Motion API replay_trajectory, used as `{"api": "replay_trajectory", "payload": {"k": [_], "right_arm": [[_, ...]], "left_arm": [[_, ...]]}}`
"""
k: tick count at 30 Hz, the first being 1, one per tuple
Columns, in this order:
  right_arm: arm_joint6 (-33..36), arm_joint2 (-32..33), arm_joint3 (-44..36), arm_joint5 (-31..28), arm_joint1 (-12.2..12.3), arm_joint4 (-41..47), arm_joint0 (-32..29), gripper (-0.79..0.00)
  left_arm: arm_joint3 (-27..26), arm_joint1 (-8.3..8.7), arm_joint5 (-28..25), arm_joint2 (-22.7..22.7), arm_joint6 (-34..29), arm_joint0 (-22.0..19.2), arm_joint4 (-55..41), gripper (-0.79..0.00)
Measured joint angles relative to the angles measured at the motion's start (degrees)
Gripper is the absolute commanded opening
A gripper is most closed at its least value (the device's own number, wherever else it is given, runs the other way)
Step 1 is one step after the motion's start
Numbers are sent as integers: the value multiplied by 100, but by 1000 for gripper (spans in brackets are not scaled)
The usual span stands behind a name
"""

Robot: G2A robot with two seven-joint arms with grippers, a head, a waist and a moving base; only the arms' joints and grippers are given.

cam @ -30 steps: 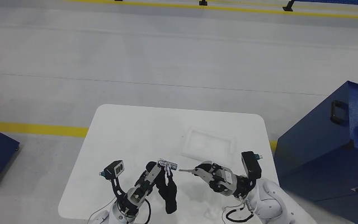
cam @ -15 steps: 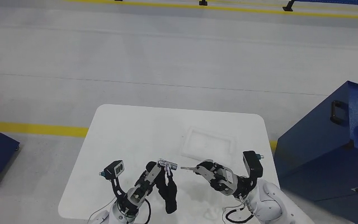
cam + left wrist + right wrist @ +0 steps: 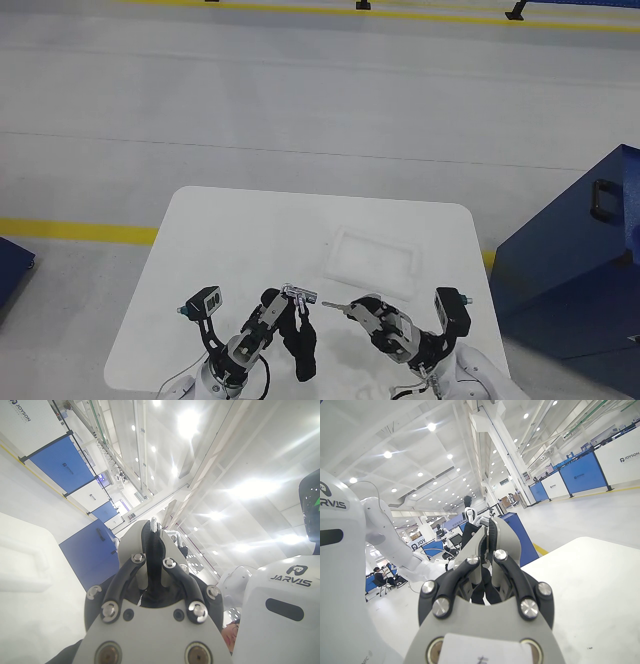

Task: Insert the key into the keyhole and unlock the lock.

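The key (image 3: 335, 305) is sitting pinched in the right claw (image 3: 356, 306), which is closed tight on it, its tip pointing at the lock (image 3: 297, 293) just beside it. The left claw (image 3: 289, 303) is clamping the lock, fingers closed. Both are hanging over the near part of the counter (image 3: 230, 240). A white tray (image 3: 370, 232) is lying farther back.

Big factory-style robot hall: high ceiling lights (image 3: 387, 454), blue-white partition panels (image 3: 580, 476), yellow floor line (image 3: 75, 231), another robot (image 3: 470, 513) standing behind.
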Motion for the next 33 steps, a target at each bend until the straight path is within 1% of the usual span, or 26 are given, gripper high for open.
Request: {"api": "replay_trajectory", "payload": {"k": [7,17,25,33], "right_arm": [[-411,-160,96,194,-148,-293,31,-785],[-766,-287,173,310,-305,-552,21,-785],[-1099,-235,179,244,-384,-828,-106,-785],[-1174,-200,248,238,-450,-893,-184,-785]], "left_arm": [[0,0,0,0,0,0,0,-785],[0,0,0,0,0,0,0,-785],[0,0,0,0,0,0,0,-785],[0,0,0,0,0,0,0,-785]]}}
